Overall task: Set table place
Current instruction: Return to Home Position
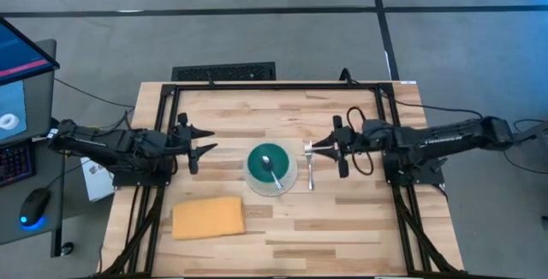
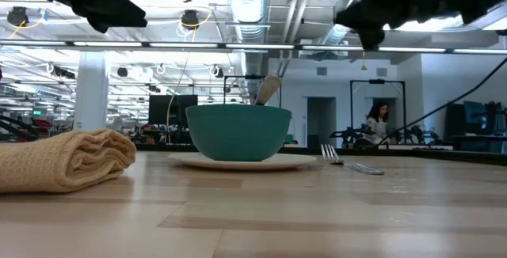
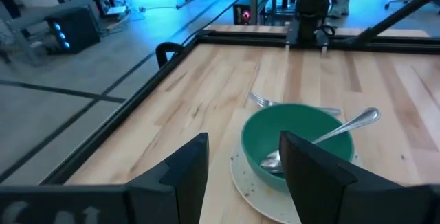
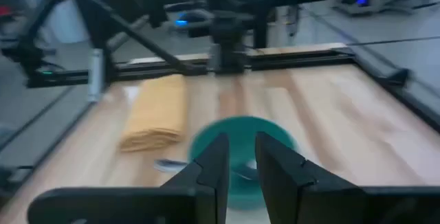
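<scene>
On the pale plank tabletop (image 1: 342, 228) a teal bowl (image 1: 271, 169) stands on a white plate (image 1: 292, 181), with a spoon (image 1: 272, 169) leaning inside it. A fork (image 1: 309, 166) lies on the wood just right of the plate. A folded yellow-orange cloth (image 1: 208, 217) lies at the near left. My left gripper (image 1: 211, 142) is open and empty, left of the bowl and high above the table (image 2: 119, 13). My right gripper (image 1: 313, 146) hangs above the fork's tine end, clear of it (image 2: 364, 28). Its fingers (image 4: 242, 157) stand a narrow gap apart and hold nothing.
Black frame rails (image 1: 274, 85) run along the table's far edge and both sides. The two arm bases (image 1: 141, 172) (image 1: 415, 172) stand at the left and right edges. Bare wood shows in front of the plate and to the cloth's right. A person (image 2: 375, 123) is far off in the room.
</scene>
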Controlling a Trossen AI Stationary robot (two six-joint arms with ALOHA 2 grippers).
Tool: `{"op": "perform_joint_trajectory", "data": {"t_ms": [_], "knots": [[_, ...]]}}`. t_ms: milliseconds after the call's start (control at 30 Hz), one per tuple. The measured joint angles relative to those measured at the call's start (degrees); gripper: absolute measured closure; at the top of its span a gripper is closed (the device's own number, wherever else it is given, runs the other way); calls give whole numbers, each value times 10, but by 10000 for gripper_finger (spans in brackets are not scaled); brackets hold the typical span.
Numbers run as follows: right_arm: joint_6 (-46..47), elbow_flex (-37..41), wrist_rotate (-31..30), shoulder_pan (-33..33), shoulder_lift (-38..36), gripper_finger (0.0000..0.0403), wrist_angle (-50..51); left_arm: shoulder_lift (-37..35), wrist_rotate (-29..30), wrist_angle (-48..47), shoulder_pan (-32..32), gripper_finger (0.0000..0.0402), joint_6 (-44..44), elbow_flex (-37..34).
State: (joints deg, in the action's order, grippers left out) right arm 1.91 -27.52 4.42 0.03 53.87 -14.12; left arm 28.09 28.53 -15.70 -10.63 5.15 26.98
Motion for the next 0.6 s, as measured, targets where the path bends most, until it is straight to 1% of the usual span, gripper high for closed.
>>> {"op": "perform_joint_trajectory", "data": {"t_ms": [100, 233, 333, 400, 533, 600], "knots": [[-9, 49, 0, -34, -25, 307, -35, 0, 23, -2, 0, 233, 0, 0], [-9, 107, 3, -45, -68, 307, -84, -15, 66, -2, 0, 233, 1, 0], [8, 139, 3, -42, -107, 307, -92, -32, 71, 3, 0, 233, 1, -4], [19, 156, 3, -35, -130, 307, -90, -51, 72, 24, 0, 233, -1, -21], [21, 181, 2, -16, -179, 307, -90, -109, 78, 54, 0, 233, -4, -60], [21, 184, 1, -8, -198, 307, -82, -141, 70, 57, 0, 233, -5, -77]]}}
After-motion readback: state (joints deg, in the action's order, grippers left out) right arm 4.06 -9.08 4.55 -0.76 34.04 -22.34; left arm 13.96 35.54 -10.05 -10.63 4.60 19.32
